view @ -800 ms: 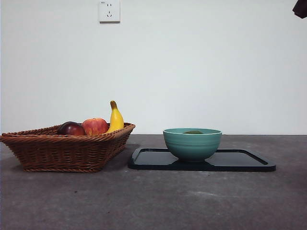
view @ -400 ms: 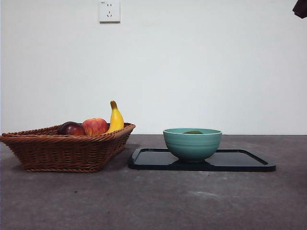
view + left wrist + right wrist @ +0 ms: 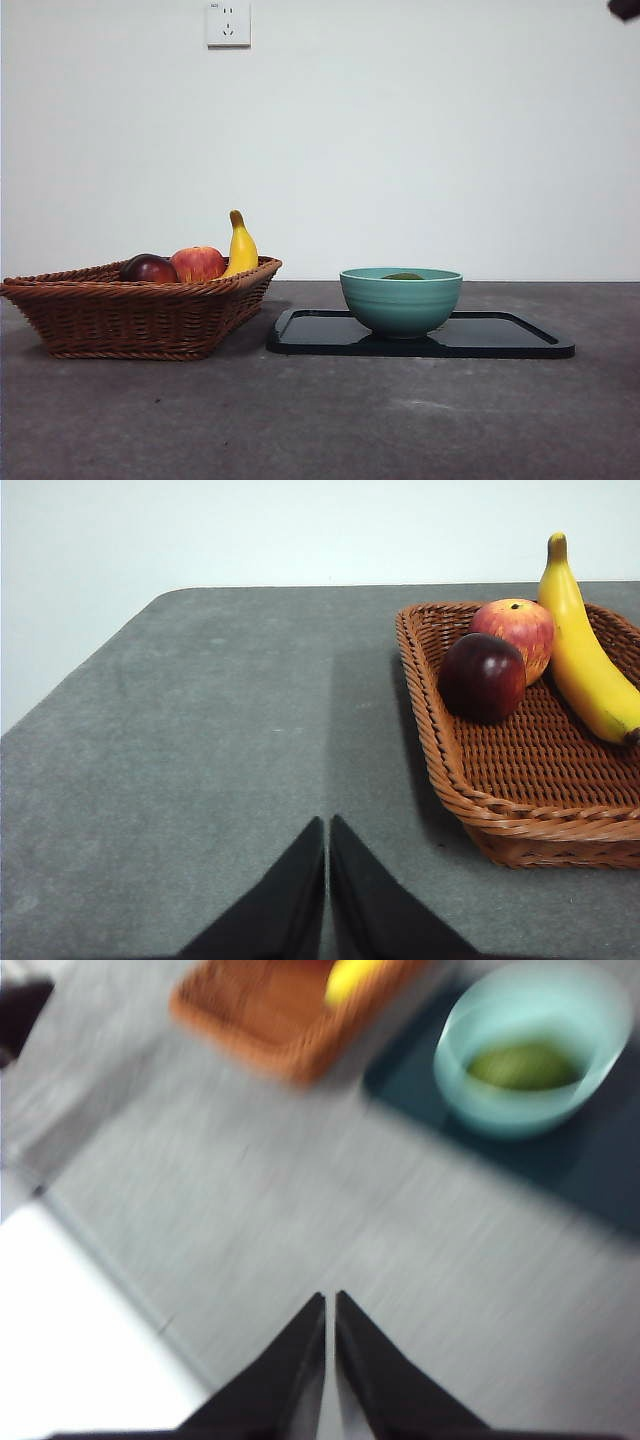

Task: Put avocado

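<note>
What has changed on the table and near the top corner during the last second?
Only the black arm tip at the top corner rose further out of the front view. Nothing was grasped or released. The avocado stays in the teal bowl on the black tray; the basket fruit is unmoved.

I think this is a test room or lab, not a real kitchen. I see a plain white wall with only one power socket on it. The gray table has a rough, bare top and almost nothing on it. There is just a woven basket with fruit, and a green bowl on a black tray. They are set out neatly, side by side. I see no stove, sink or cupboards, so it looks set up for robot practice.
</note>
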